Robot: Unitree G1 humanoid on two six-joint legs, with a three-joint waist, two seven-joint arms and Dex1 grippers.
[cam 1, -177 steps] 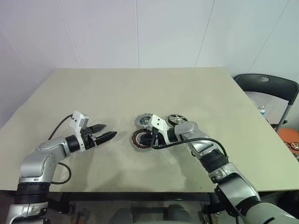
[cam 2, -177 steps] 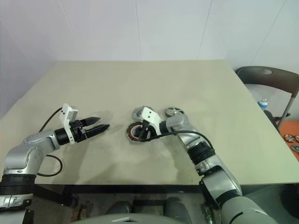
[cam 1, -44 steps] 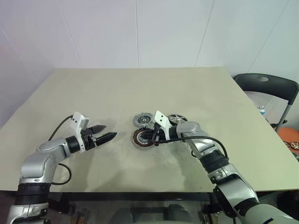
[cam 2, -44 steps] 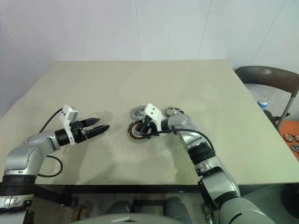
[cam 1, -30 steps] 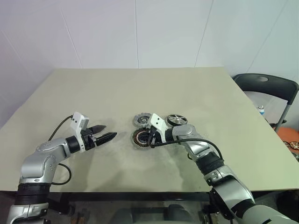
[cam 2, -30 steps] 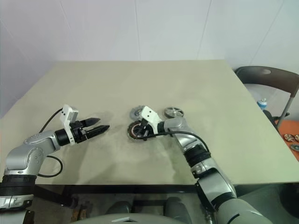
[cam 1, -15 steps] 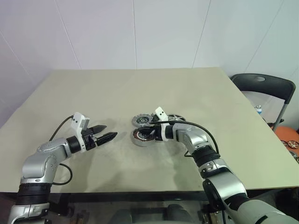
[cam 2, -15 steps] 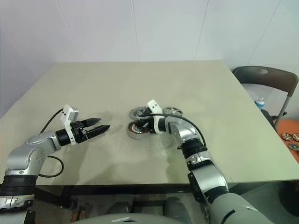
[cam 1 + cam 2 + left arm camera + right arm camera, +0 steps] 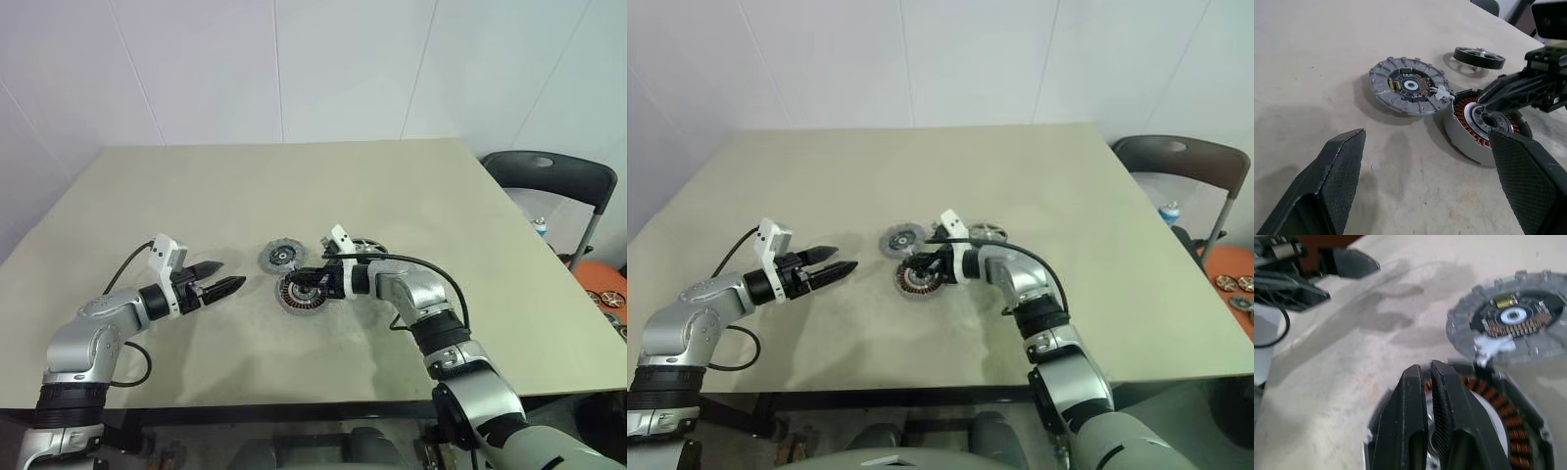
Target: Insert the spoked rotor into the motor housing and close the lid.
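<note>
The motor housing [image 9: 302, 294], with copper windings round a silver centre, lies on the table at mid-front. My right gripper [image 9: 297, 282] is shut, its fingers [image 9: 1422, 396] lying over the housing [image 9: 1508, 426] near the edge that faces the lid. The lid [image 9: 281, 257] lies just behind and left of the housing, inner side up, with a dark ring and a white centre [image 9: 1409, 85]. A small white tab on it reaches the housing [image 9: 1484, 125]. The spoked rotor [image 9: 368, 246] lies flat behind my right wrist. My left gripper [image 9: 223, 288] hovers open left of the parts, empty.
The tan table [image 9: 196, 196] stretches wide around the parts. A dark chair [image 9: 549, 176] stands past the table's right edge. A cable [image 9: 431, 269] loops off my right forearm above the table.
The lid has slid left, away from the housing. My right wrist has rolled with its fingers still shut over the housing. The left arm has not moved.
</note>
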